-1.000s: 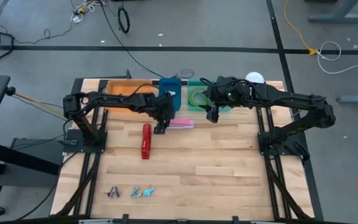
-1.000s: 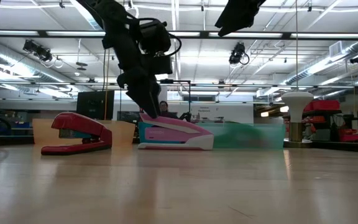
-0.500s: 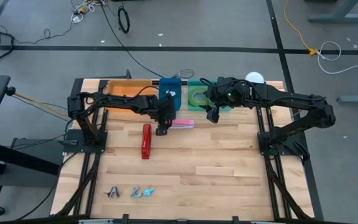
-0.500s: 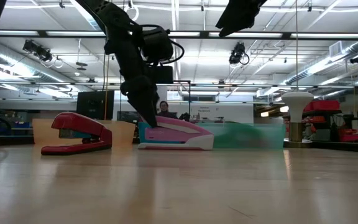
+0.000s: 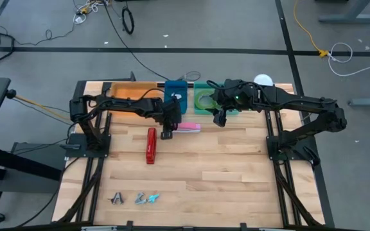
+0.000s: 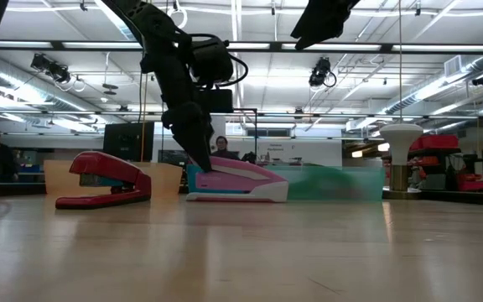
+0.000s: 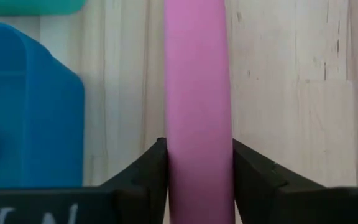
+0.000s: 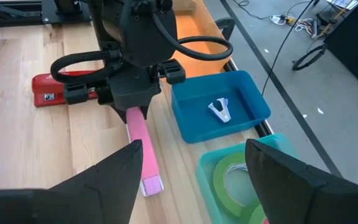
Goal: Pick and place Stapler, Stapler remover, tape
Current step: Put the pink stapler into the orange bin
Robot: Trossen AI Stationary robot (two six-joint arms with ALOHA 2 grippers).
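Observation:
A pink stapler lies flat on the table in front of the blue bin. My left gripper is shut on its left end. A red stapler lies just left of it, also flat on the table. My right gripper hangs open and empty above the table, right of the pink stapler. Green tape rolls lie in the teal bin; a bit of the red-pink roll shows. A staple remover lies in the blue bin. My left gripper pinches the pink stapler's two long sides between its two fingers, at the end toward the table's left. The fingers slant down from above and from the left, and they lie across the stapler. The stapler's base rests flat on the table.
An orange bin stands at the far left beside the blue one. Three small staple removers lie near the table's front left. A white round thing stands at the far right. Bare wood lies in the middle and at the right.
My left gripper has come down a little onto the pink stapler's left end and then kept still. The stapler has stayed where it was on the table.

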